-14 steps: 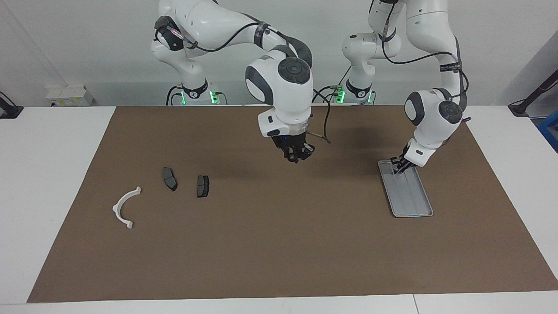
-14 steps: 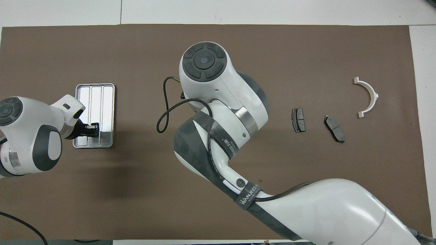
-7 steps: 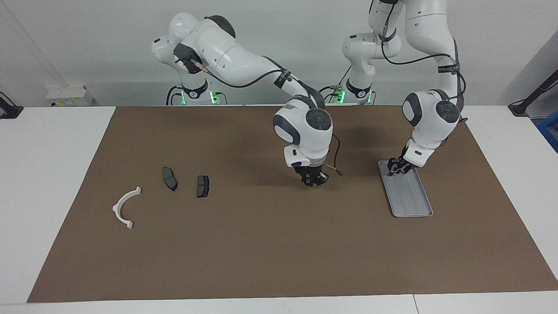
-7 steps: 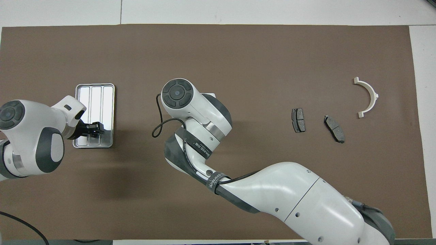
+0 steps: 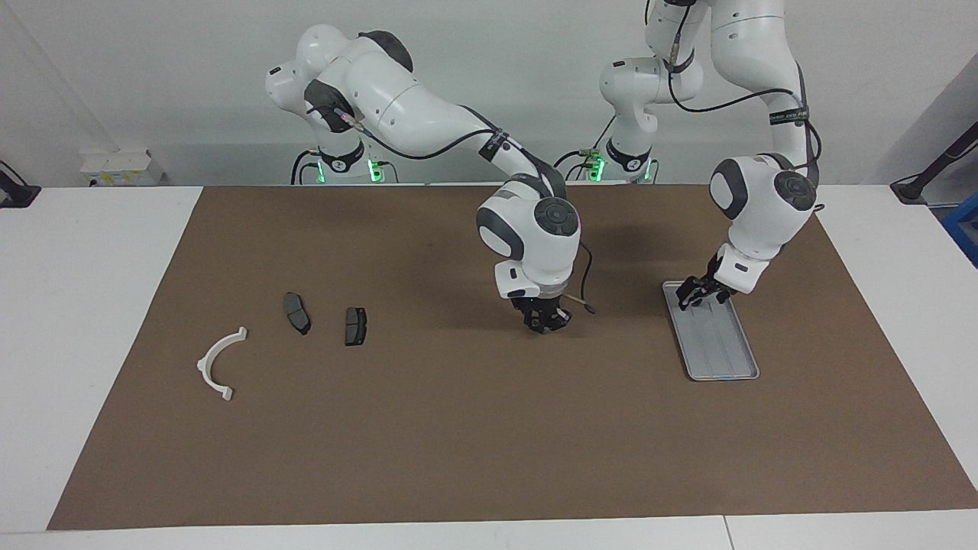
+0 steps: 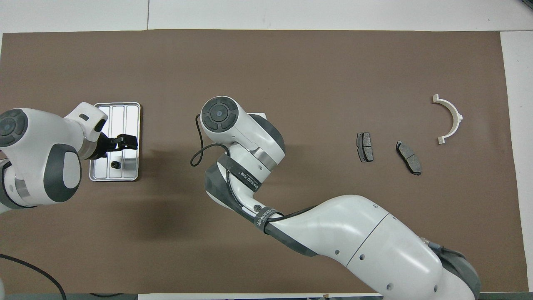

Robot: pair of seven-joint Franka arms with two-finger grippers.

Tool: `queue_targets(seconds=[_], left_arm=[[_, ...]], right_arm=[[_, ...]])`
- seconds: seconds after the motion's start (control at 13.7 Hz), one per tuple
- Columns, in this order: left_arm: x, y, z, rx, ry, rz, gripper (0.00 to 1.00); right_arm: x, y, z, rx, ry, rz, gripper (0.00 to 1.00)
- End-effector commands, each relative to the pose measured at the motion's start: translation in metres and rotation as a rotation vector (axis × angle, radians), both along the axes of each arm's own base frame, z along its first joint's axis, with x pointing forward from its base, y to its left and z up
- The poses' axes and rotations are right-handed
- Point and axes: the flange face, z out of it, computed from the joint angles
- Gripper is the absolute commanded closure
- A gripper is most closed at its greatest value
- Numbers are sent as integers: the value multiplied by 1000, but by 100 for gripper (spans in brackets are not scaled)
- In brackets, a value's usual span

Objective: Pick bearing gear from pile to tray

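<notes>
One small black gear [image 6: 115, 165] is seen lying in the tray [image 6: 134, 109], released below the left gripper [image 6: 127, 142], whose jaws are spread apart. It could be knocked out if that gripper dips. The right gripper [image 5: 547, 324] is held low over the mat [image 5: 474, 428]; its jaw state cannot be told.

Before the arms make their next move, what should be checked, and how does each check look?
1. Small black piece lies in the tray: ok.
2. Left end effector open over the tray, off the piece: ok.
3. Right end effector low over the mat, holding anything: cannot tell.
4. Two brake pads and white bracket lie apart, uncovered: ok.
5. More black pieces left to pick: cannot tell.
</notes>
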Motion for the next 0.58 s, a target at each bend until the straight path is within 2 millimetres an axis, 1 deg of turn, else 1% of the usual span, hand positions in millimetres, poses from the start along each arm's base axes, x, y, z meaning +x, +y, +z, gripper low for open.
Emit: queue_targets(seconds=[0.0, 0.07, 0.15, 0.22, 0.29, 0.36, 0.44, 0.51], left_arm=[[0, -13, 1, -12, 18, 42, 0], [1, -15, 1, -13, 18, 43, 0], [0, -24, 1, -13, 20, 48, 0], [-2, -46, 2, -14, 14, 71, 0], [-3, -65, 0, -14, 15, 107, 0], [-3, -83, 2, -15, 11, 132, 0], [-4, -112, 9, -19, 5, 150, 0], [-5, -134, 12, -16, 8, 180, 0]], right_arm=[[12, -15, 7, -39, -12, -26, 0], [15, -19, 16, -41, -14, -31, 0], [22, -32, 33, -48, -10, -48, 0], [31, -49, 48, -55, -6, -58, 0], [39, -64, 69, -47, -19, -39, 0], [50, -85, 92, -31, -33, -5, 0], [59, -109, 112, 5, -20, 19, 0], [71, -136, 133, 46, -23, 35, 0]])
